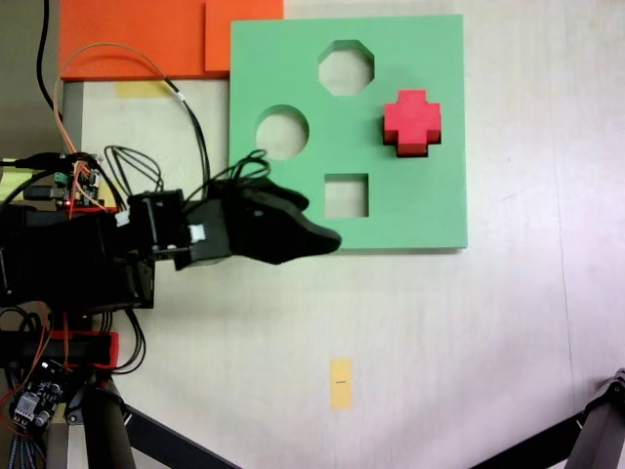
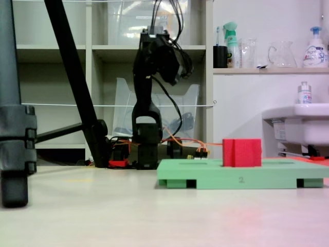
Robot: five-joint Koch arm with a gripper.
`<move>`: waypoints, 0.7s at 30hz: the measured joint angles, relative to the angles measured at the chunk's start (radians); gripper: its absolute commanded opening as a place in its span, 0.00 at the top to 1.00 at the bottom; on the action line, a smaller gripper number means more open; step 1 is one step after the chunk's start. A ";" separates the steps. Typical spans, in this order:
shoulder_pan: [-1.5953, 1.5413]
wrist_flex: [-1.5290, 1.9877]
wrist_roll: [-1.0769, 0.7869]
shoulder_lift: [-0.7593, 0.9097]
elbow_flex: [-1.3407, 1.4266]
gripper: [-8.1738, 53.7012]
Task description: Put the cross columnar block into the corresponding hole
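In the fixed view from above, the green foam board lies flat on the pale table, with an orange sheet touching its upper-left corner. The cross columnar block sits in the plus-shaped cutout in the board's right half, to the right of the octagonal cutout, the round cutout and the square cutout; a strip of shadow shows along its lower edge. The gripper overlaps the board's lower edge, just below and left of the square cutout, well apart from the block; its jaws lie one over the other, so their opening cannot be told. Bare board separates gripper and block, and open table extends below and right of the board, bearing a yellow tape tab. In the low fixed view from the side, the block stands upright and rises above the board's top face, at about the board's middle. The arm stands folded behind the board's left end, its gripper held high and clear of the board.
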 measured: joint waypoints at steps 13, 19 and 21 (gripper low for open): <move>0.144 -1.396 -0.667 0.160 1.264 0.32; 0.144 -1.046 -0.667 0.163 1.292 0.32; 0.144 -1.026 -0.669 0.163 1.292 0.32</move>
